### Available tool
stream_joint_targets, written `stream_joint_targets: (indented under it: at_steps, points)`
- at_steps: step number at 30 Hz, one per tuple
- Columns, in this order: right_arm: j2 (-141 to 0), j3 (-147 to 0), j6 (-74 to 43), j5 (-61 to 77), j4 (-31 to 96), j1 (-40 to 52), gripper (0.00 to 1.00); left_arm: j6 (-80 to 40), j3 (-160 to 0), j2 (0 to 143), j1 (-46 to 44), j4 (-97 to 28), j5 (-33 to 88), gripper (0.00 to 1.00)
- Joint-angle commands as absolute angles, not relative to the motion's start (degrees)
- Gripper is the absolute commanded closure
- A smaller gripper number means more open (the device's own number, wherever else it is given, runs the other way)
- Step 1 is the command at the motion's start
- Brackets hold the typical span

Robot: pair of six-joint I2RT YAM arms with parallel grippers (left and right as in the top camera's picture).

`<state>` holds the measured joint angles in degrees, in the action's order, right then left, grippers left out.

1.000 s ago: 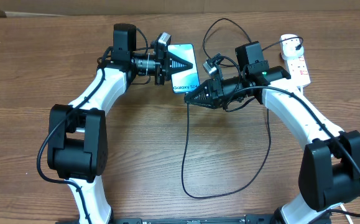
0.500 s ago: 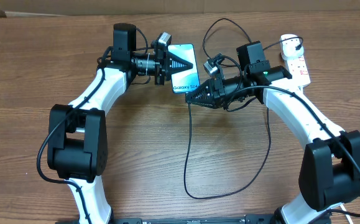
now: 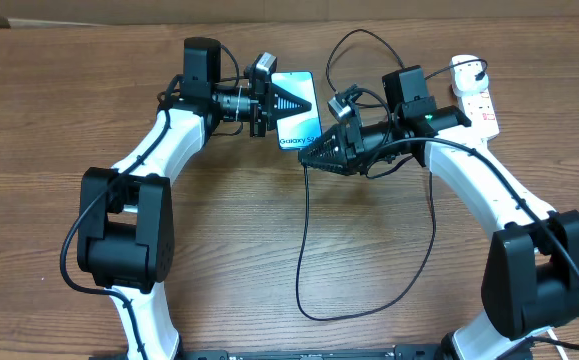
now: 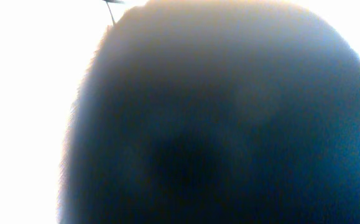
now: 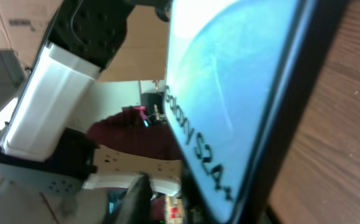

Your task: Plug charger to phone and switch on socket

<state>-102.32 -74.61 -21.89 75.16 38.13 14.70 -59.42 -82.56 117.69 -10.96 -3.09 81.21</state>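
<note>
The phone (image 3: 302, 125), its blue screen lit and reading "Galaxy S24", is held tilted above the table, and my left gripper (image 3: 287, 103) is shut on its top part. The left wrist view shows only a dark blur. My right gripper (image 3: 316, 157) sits at the phone's (image 5: 229, 81) bottom edge. One of its fingers (image 5: 136, 196) stands apart from that edge, so the jaws look open. The charger's thin black cable (image 3: 304, 240) hangs from that edge and loops across the table. Its connector tip is hidden. The white socket (image 3: 481, 108) lies at the far right.
The charger cable's loop (image 3: 314, 315) reaches close to the table's front edge, then climbs past my right arm (image 3: 469, 170). A plug adapter (image 3: 466, 70) sits at the socket's far end. My left arm (image 3: 159, 140) stretches along the left side.
My right gripper is still at the phone's bottom edge and its jaws have parted. The hanging cable swung a little to the right. The left gripper and phone stay put.
</note>
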Motion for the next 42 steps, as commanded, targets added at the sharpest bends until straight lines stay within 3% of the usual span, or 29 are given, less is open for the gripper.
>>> stream_joint_targets:
  at_steps: [1, 3, 6, 8, 21, 28, 42]
  points:
    - [-101.06, -75.72, -21.26, 73.17, 36.29, 13.08, 0.67, -57.87, -82.65, 116.88, -15.33, -3.42, 90.43, 0.96]
    - [-101.06, -75.72, -21.26, 73.19, 36.27, 13.08, 0.53, -57.87, -82.65, 116.88, -15.33, -3.42, 90.11, 0.96]
    - [-101.06, -75.72, -21.26, 73.19, 36.47, 13.08, 0.45, -57.87, -82.65, 116.88, -15.29, -3.40, 89.38, 0.96]
    - [-101.06, -75.72, -21.26, 73.17, 36.49, 13.08, 0.34, -57.84, -82.65, 116.88, -15.29, -3.38, 89.03, 0.96]
    - [-101.03, -75.72, -20.95, 72.79, 38.63, 8.54, 0.25, -55.55, -82.65, 116.88, -12.47, -2.66, 86.67, 0.96]
    - [-101.03, -75.72, -19.16, 73.25, 39.29, 3.97, 0.20, -47.86, -82.65, 116.88, -8.75, -1.02, 83.20, 0.96]
    - [-101.03, -75.72, -11.51, 44.86, 48.47, -2.92, 0.20, -28.69, -82.65, 116.88, -8.27, 2.50, 70.59, 0.96]
